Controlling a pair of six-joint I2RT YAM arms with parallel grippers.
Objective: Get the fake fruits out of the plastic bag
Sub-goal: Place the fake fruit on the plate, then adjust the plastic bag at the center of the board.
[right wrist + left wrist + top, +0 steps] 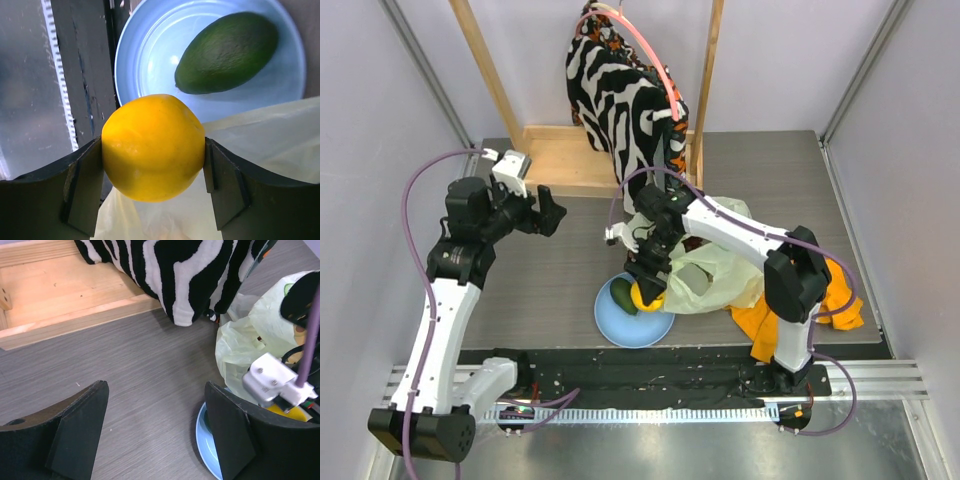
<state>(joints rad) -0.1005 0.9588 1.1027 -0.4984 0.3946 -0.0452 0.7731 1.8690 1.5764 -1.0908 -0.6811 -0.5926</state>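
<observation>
both arms (438, 320) have white links, black joints (470, 205) and looped purple cables (406, 205).

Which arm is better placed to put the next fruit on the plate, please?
Right: the right gripper grips the yellow fruit over the plate rim, near the avocado; the left gripper is open and empty, farther off.

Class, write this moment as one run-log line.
right pincer: shut on yellow fruit, above plate rim | avocado: on plate | left pincer: open, empty | bag: beside plate

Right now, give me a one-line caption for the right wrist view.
Right gripper holds a yellow lemon beside the plastic bag, over the rim of the blue plate carrying one avocado.
</observation>
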